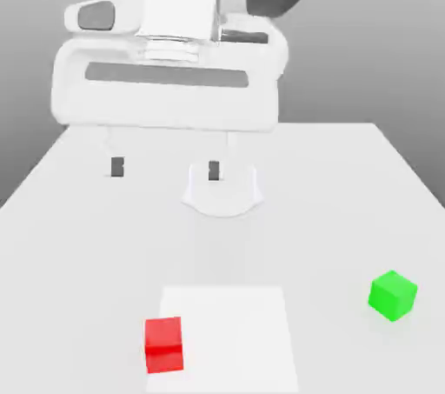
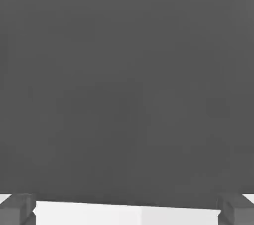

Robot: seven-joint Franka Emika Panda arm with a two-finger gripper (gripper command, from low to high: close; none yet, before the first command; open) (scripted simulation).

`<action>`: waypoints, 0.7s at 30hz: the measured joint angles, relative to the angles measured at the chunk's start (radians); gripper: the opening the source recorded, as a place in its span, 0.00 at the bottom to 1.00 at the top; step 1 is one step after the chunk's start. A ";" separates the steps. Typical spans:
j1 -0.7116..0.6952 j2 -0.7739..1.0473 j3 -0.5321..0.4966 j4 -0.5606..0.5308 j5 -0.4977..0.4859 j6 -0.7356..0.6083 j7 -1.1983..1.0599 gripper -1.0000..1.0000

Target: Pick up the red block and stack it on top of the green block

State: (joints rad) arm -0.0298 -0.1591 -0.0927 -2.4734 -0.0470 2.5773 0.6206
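Observation:
The red block [image 1: 163,343] lies on the white table near its front edge, at the exterior view's left. The green block [image 1: 393,295] rests apart from it, toward the exterior view's right. My gripper [image 1: 165,168] hangs high above the table's near half, toward its front edge. Its two dark fingertips [image 1: 117,166] stand wide apart, open, with nothing between them. In the hand view the fingertips [image 2: 18,208] show at the two lower corners, wide apart, with a strip of white table [image 2: 124,215] between them.
The arm's round white base [image 1: 222,190] sits on the table behind the gripper. A brighter white square patch [image 1: 243,331] marks the table [image 1: 348,201] beside the red block. A grey backdrop [image 2: 127,80] rises beyond the table.

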 joint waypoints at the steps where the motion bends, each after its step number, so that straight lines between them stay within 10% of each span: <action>1: -0.002 0.036 -0.005 -0.010 0.006 0.016 -0.016 0.50; 13: -0.069 0.472 0.026 -0.061 0.117 0.270 -0.189 0.50; 14: -0.074 0.499 0.032 -0.057 0.122 0.292 -0.193 0.00; 21: -0.075 0.500 0.033 -0.057 0.121 0.292 -0.192 0.00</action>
State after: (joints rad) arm -0.1049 0.3411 -0.0596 -2.5303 0.0737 2.8695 0.4288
